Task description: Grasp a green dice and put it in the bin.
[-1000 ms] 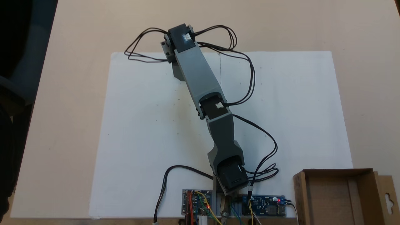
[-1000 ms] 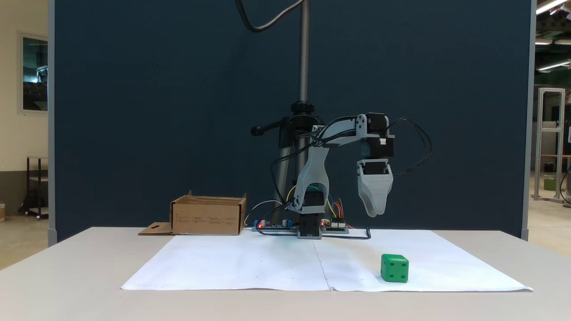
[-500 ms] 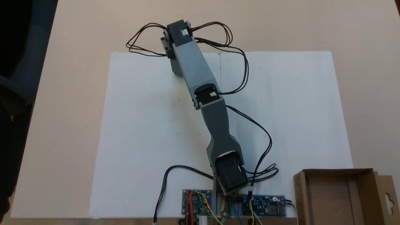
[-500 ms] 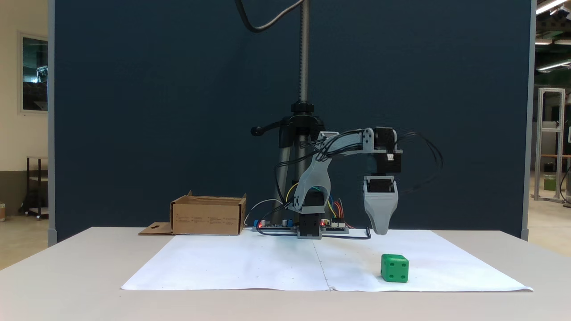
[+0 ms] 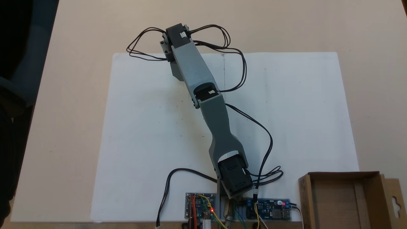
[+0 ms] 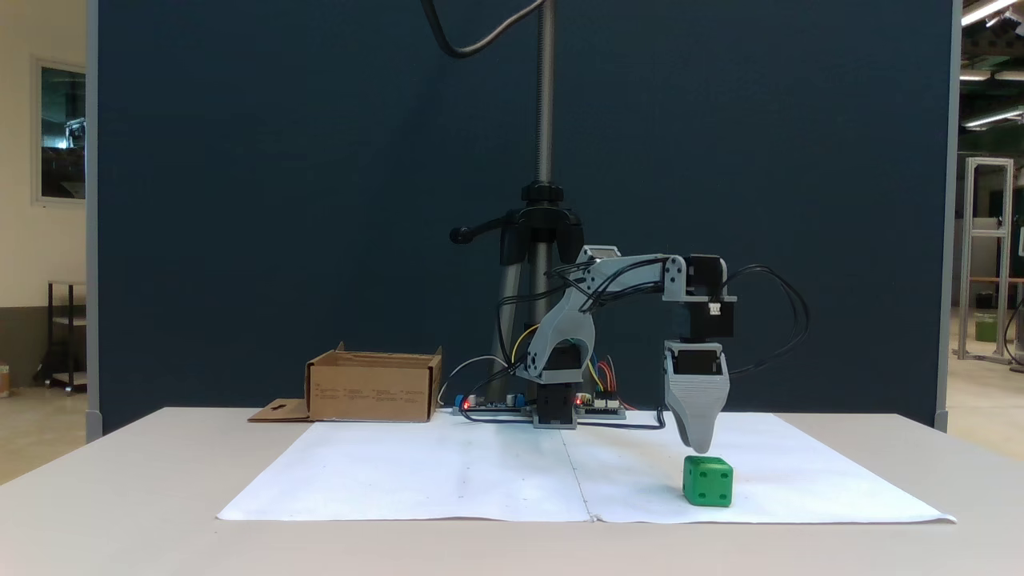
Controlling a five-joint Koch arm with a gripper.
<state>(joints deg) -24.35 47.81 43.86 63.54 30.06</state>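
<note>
**Hand poised just above the green dice**

You are looking at the hand (image 6: 698,446) hanging point-down directly over the green dice (image 6: 708,481), its tip sitting just above the dice's top face, with no clear contact between them. From the front fixed view the two jaws are lining up one behind the other, so you cannot tell how far the hand is parted, and it is not gripping anything you can make out.

The green dice is resting on the white paper sheet (image 6: 448,472), near that sheet's front edge and toward its right side in the front fixed view. In the fixed view from above, the arm (image 5: 203,92) is stretching diagonally across the sheet (image 5: 143,127) and covering the spot where the dice is lying.

The bin (image 6: 374,386) is standing on the counter (image 6: 120,496) well apart from the dice, beyond the sheet's far left corner in the front fixed view, its flap with the cutout lying flat on its left. In the fixed view from above, the bin (image 5: 305,197) is showing its bare brown floor, just beside the circuit boards (image 5: 268,210) at the arm's base.
</note>
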